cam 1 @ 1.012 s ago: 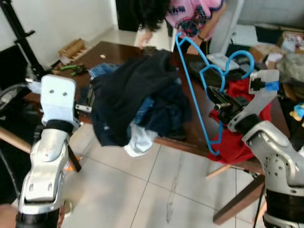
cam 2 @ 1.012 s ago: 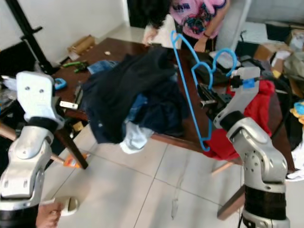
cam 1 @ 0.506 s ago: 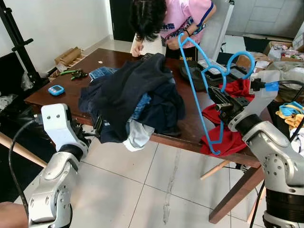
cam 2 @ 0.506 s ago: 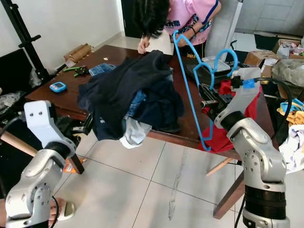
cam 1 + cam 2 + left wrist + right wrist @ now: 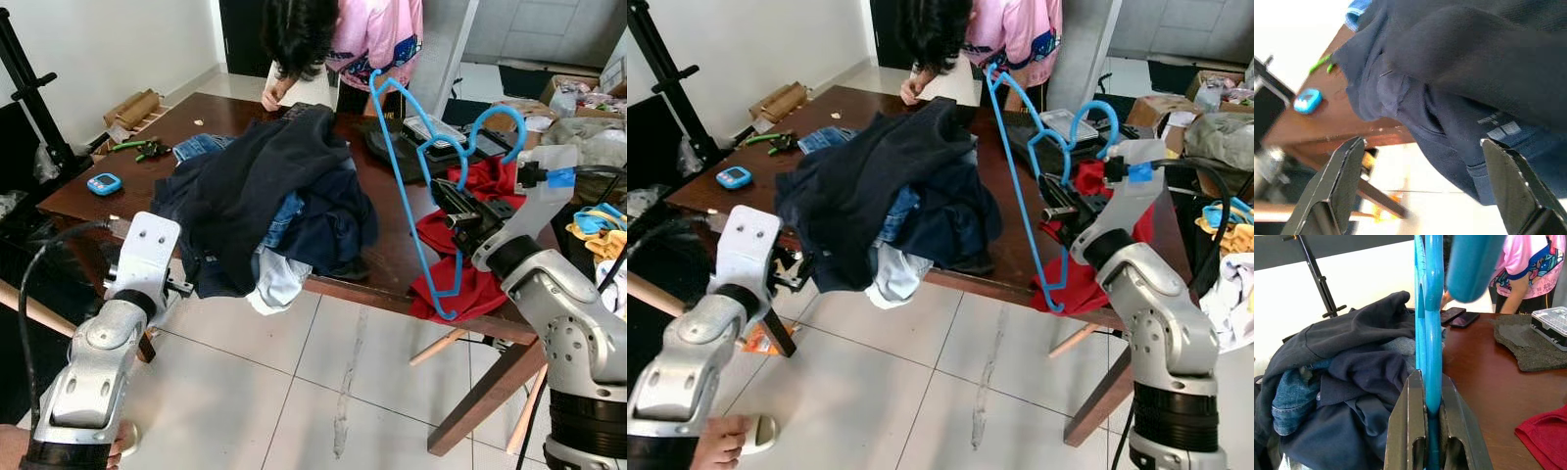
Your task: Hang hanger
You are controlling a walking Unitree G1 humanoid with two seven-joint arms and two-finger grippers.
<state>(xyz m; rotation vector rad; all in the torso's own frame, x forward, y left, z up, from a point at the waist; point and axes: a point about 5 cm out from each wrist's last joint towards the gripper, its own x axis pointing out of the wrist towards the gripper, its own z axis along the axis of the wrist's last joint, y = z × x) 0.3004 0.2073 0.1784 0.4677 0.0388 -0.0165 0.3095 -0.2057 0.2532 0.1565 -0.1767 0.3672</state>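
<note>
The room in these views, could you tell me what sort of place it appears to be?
Probably a lived-in home: a dark wooden table on pale floor tiles bears a heap of dark clothes and a red garment, with cardboard boxes against the wall.

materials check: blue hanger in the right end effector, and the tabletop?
Thin blue clothes hanger: probably moulded plastic, with uniform colour and a smooth, slightly glossy rod, pinched in the right end effector. Dark brown table: looks like polished or varnished wood, given its soft reflections; veneer or laminate cannot be ruled out.
</note>
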